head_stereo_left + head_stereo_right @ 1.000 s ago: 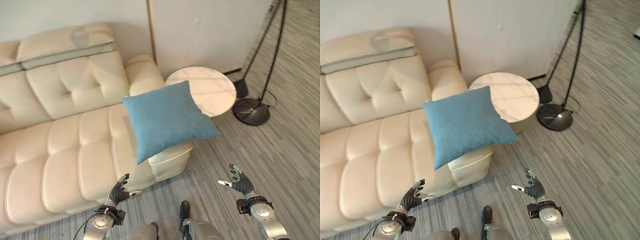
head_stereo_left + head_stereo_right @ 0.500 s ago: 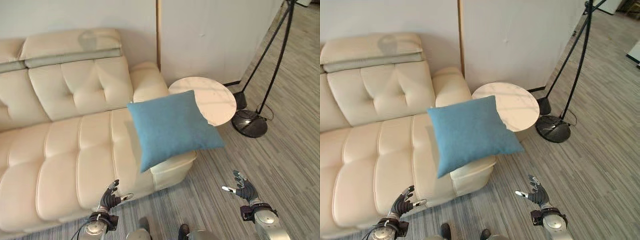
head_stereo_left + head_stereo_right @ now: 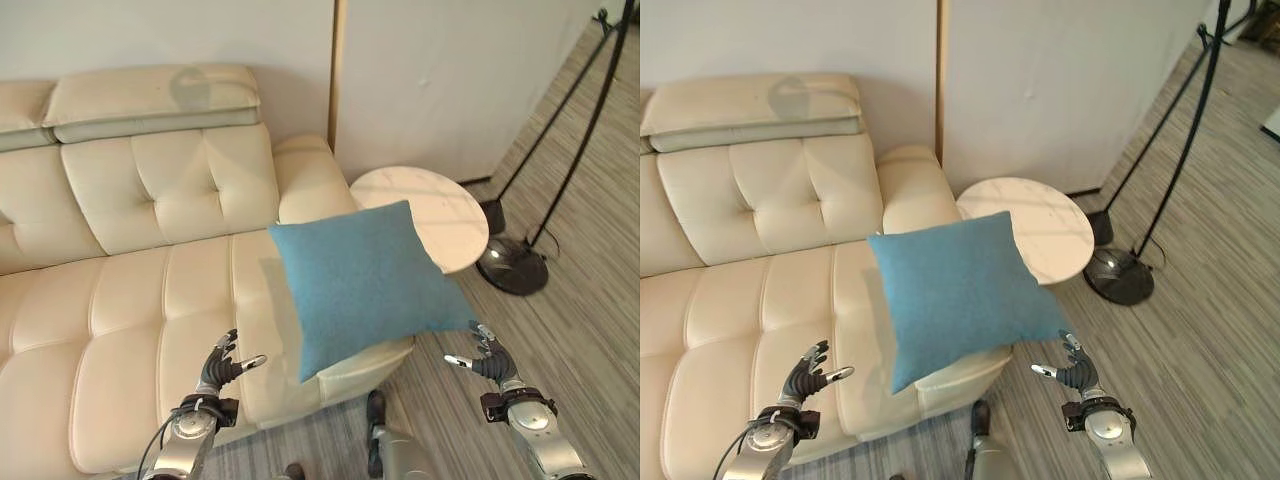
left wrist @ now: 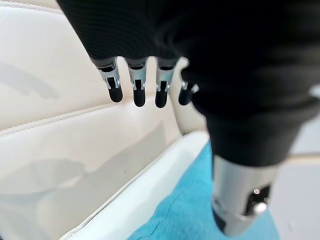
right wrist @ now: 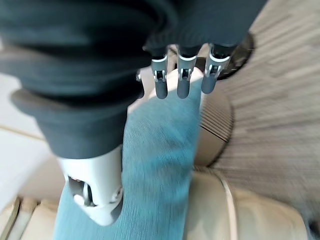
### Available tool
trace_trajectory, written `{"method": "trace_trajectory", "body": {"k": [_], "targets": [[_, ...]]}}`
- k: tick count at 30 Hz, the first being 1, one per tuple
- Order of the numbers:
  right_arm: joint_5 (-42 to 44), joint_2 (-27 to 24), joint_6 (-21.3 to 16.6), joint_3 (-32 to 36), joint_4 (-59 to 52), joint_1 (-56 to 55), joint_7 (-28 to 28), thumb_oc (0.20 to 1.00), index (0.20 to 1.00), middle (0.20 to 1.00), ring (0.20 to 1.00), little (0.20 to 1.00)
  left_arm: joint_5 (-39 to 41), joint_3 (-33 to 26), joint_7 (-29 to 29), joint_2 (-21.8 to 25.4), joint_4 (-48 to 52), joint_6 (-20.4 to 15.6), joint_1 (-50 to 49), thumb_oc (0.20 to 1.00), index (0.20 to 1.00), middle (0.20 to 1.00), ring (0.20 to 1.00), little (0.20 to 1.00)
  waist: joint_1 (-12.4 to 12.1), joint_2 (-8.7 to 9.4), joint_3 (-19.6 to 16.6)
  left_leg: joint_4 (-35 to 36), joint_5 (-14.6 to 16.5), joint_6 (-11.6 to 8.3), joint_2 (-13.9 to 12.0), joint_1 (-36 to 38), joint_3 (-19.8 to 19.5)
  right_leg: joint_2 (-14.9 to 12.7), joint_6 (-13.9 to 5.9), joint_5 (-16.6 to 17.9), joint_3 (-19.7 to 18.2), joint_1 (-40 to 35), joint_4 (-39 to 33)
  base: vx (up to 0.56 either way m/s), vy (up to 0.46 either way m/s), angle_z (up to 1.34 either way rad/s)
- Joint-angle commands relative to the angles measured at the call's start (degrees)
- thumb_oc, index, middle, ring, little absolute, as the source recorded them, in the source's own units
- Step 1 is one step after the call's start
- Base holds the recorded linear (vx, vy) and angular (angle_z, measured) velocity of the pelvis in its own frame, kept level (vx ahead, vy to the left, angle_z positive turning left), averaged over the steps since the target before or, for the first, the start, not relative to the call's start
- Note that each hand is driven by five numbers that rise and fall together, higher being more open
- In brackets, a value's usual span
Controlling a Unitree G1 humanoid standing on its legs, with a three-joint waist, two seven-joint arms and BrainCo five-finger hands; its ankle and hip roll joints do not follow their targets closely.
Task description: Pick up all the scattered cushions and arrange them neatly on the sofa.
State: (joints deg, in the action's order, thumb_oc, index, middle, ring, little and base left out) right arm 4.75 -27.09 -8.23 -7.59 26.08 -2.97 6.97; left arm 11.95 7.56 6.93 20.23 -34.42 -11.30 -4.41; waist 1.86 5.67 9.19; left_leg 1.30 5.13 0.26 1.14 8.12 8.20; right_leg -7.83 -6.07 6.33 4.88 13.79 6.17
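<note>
Grey striped carpet (image 3: 590,290) underfoot, pale wall behind, cream tufted sofa (image 3: 120,270) along it. Just past the sofa's right arm, a round marble side table (image 3: 440,205); further right, a black floor lamp (image 3: 525,270) on a disc base. Blue cushion (image 3: 365,280) tilted at the sofa's right end, over the front corner of the seat, one corner overlapping the table's edge as seen from the head; whether resting on the seat or clear of it cannot be told. Held by neither hand. Left hand (image 3: 220,368) low in front of the seat cushions, fingers spread and relaxed, nothing in its grasp. Right hand (image 3: 487,355) low over the carpet near the cushion's lower right corner, likewise spread and empty.

By judgement: one cushion at the sofa but not yet tidy — crooked, overhanging the corner. Left to do: square it up against the backrest, then look for any other scattered cushions.
</note>
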Motion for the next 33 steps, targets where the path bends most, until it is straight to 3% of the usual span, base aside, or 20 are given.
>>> {"method": "trace_trajectory", "body": {"k": [1,6,9,15,18,19,21,25,30,31,32,33], "targets": [[-0.5,-4.3,-1.4,1.8,-1.4,4.5,1.5,1.000,1.000,1.000,1.000,1.000,2.7,-0.3,0.2,1.5,1.0,-2.4,1.4,1.000,1.000,1.000,1.000,1.000,-0.4,0.83,-1.6,-6.8,3.7,-0.50,0.0,-6.0,-2.3,0.8,-2.50,-4.3,1.7,-5.8,-2.2,0.19,-0.171,0.14],[1.4,-7.4,-0.6,-1.8,-0.2,10.6,0.6,1.000,1.000,1.000,1.000,1.000,4.6,1.0,0.8,2.1,-0.9,-2.0,5.0,1.000,1.000,1.000,1.000,1.000,-1.2,1.34,-2.3,-4.5,2.7,-2.04,-1.9,-5.9,-2.9,2.0,-1.63,-5.0,3.5,-7.4,-4.5,0.10,-0.138,0.08],[3.9,-8.2,-0.6,-5.0,1.1,17.4,1.0,1.000,1.000,1.000,1.000,1.000,7.0,2.1,2.3,2.0,-4.0,-2.0,10.0,1.000,1.000,1.000,1.000,1.000,-1.5,1.49,-0.9,-4.1,1.9,-2.80,-2.6,-7.7,-3.2,2.5,-1.12,-5.3,4.1,-6.3,-5.0,-0.05,-0.126,-0.02],[11.2,-4.8,0.6,-12.9,10.7,35.6,2.4,1.000,1.000,1.000,1.000,1.000,14.3,5.8,5.1,0.8,-11.5,-2.8,24.7,1.000,1.000,1.000,1.000,1.000,-1.6,0.98,3.2,-4.1,-0.5,-3.49,-3.3,-14.5,-3.8,3.0,-0.21,-4.9,3.9,0.5,-3.6,-0.15,-0.049,0.21],[13.2,2.1,2.0,-21.2,22.8,51.2,3.5,1.000,1.000,1.000,1.000,1.000,18.0,11.2,7.8,-2.0,-20.0,-3.2,41.3,1.000,1.000,1.000,1.000,1.000,-1.9,0.48,7.3,-4.7,-2.5,-4.05,-3.7,-19.4,-4.7,2.8,-0.06,-4.4,3.8,4.6,-2.5,-0.13,-0.036,0.12],[13.2,2.1,2.0,-21.2,22.8,51.3,3.5,1.000,1.000,1.000,1.000,1.000,18.0,11.2,7.8,-2.0,-20.0,-3.2,41.4,1.000,1.000,1.000,1.000,1.000,-1.8,0.56,7.1,-4.6,-2.7,-4.01,-3.6,-19.7,-4.8,2.7,-0.08,-4.2,3.8,4.8,-2.6,-0.08,-0.045,0.20],[15.1,8.1,1.9,-24.4,25.9,55.8,4.0,1.000,1.000,1.000,1.000,1.000,19.7,14.2,8.9,-5.3,-23.1,-3.2,49.4,1.000,1.000,1.000,1.000,1.000,-1.8,0.51,9.6,-4.8,-3.6,-4.22,-3.6,-21.0,-5.4,2.7,-0.19,-3.9,3.8,5.7,-2.5,-0.05,-0.037,0.28],[17.2,13.2,1.0,-26.8,24.9,55.9,4.1,1.000,1.000,1.000,1.000,1.000,20.3,17.1,9.9,-8.6,-21.9,-3.7,53.9,1.000,1.000,1.000,1.000,1.000,-1.5,0.27,11.3,-4.9,-4.0,-4.45,-3.7,-21.7,-6.0,2.6,-0.22,-4.1,4.0,6.1,-2.3,-0.03,-0.007,-0.04],[20.2,15.5,-0.2,-25.9,21.6,51.7,5.1,1.000,1.000,1.000,1.000,1.000,21.8,18.1,11.2,-10.2,-16.6,-4.8,53.6,1.000,1.000,1.000,1.000,1.000,-1.0,0.10,11.6,-4.6,-3.9,-4.57,-3.6,-21.6,-5.8,2.6,-0.29,-4.0,3.6,6.0,-2.5,0.00,0.001,-0.01],[20.3,15.4,-0.5,-25.5,20.1,50.6,5.2,0.925,0.925,0.925,0.925,0.925,21.6,18.2,11.4,-10.2,-14.4,-5.1,52.9,0.727,0.727,0.727,0.727,0.727,-0.8,0.07,11.6,-4.5,-3.8,-4.56,-3.6,-21.4,-5.7,2.6,-0.32,-4.0,3.5,5.9,-2.5,-0.03,0.030,-0.03],[20.4,15.2,-0.6,-25.5,18.8,49.7,5.0,0.548,0.548,0.548,0.548,0.548,21.1,18.3,11.4,-9.9,-13.1,-5.3,52.5,0.319,0.319,0.319,0.319,0.319,-0.5,0.13,11.4,-4.4,-3.9,-4.50,-3.5,-21.5,-5.6,2.4,-0.35,-3.8,3.4,6.0,-2.6,-0.02,0.022,-0.04],[20.4,15.2,-0.6,-25.5,18.7,49.6,5.1,0.200,0.200,0.200,0.200,0.200,21.1,18.4,11.5,-9.9,-13.1,-5.2,52.5,0.200,0.200,0.200,0.200,0.200,-0.5,0.13,11.4,-4.3,-3.9,-4.50,-3.5,-21.5,-5.6,2.5,-0.36,-3.8,3.4,6.0,-2.6,-0.03,0.032,-0.02]]}}
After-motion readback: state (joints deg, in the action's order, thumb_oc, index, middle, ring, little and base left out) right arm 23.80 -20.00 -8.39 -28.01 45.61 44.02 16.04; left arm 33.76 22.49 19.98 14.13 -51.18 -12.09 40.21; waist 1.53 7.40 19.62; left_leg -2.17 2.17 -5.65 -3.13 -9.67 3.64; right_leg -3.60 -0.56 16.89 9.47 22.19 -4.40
